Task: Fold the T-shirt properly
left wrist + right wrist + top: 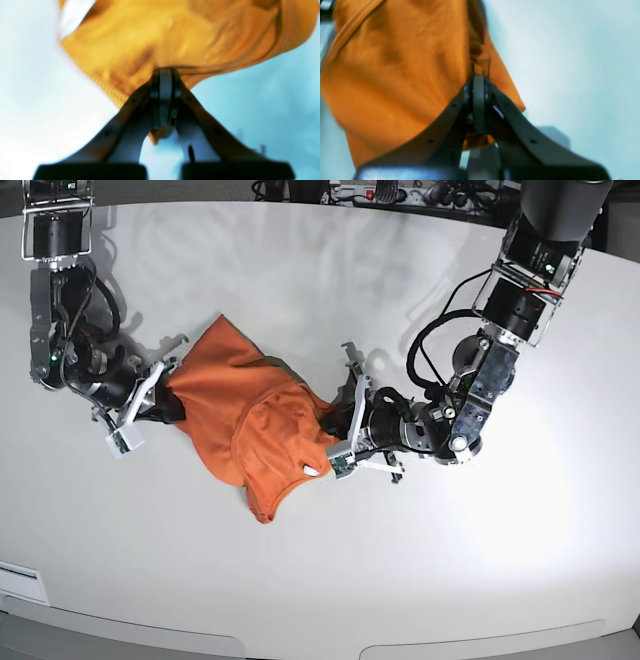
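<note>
**Both arms pinching the shirt, cloth bunched between them**

I have the T-shirt (245,415) held up over the white table (320,580), crumpled into a lump between the two grippers. The left gripper (165,72) has its jaws pressed together on a stitched hem, with orange cloth spreading away beyond the tips and a small scrap poking out behind them. The right gripper (478,77) is likewise clamped tight on a gathered fold, most of the cloth lying to one side of its jaws.

Risks as I judge them:
- Thin fabric could slip out of either pinch if I pull the arms apart too fast.
- Either pinch may hold more than one layer (wrist views too blurred to say), so spreading might drag the shirt twisted rather than flat.
- Lifting unevenly would leave the loose part trailing and creased.
</note>
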Action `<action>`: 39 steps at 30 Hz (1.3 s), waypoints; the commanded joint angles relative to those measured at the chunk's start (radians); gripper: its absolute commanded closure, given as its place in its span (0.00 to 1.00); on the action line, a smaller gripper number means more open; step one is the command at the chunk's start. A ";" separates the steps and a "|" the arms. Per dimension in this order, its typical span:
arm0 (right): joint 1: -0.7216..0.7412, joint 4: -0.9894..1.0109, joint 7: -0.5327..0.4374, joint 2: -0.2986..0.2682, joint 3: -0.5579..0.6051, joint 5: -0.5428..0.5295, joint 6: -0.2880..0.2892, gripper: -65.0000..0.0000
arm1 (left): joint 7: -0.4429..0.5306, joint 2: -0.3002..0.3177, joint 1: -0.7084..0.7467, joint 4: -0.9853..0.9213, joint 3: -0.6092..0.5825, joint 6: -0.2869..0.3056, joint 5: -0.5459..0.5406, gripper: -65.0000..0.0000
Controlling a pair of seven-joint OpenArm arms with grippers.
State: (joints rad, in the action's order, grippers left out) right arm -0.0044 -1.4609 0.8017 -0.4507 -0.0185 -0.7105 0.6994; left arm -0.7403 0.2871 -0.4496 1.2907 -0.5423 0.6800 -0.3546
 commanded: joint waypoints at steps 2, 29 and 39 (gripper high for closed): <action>-0.040 -0.054 0.087 -0.018 -0.047 -0.008 -0.001 1.00 | 0.023 0.006 -0.019 -0.002 0.001 -0.022 0.076 1.00; -0.466 -0.474 0.052 -0.009 -0.213 0.031 -0.177 1.00 | 0.055 -0.201 -0.165 -0.001 0.003 -0.188 0.219 1.00; -0.377 -0.516 -0.063 -0.009 -0.492 -0.165 -0.113 1.00 | -0.356 -0.201 -0.179 0.000 0.261 -0.080 -0.289 1.00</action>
State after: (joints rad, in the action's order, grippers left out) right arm -0.3824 -1.9591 0.7589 -0.4435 -0.5053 -0.8722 0.5884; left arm -1.1225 0.0891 -0.5938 1.2732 -0.2829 0.5953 -0.6308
